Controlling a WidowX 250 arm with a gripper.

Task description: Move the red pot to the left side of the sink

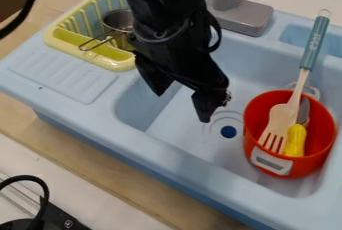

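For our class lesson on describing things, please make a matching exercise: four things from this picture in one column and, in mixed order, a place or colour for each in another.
Things
1. Red pot
2. Metal pot
3. Fork
4. Drain

Places and colours
A. Has a blue-green handle that sticks up over the red pot's rim
B. Dark blue, in the floor of the sink
C. Stands in the sink, to the right of the drain in the picture
D. In the yellow rack

Right pairs: 1-C, 2-D, 3-A, 4-B
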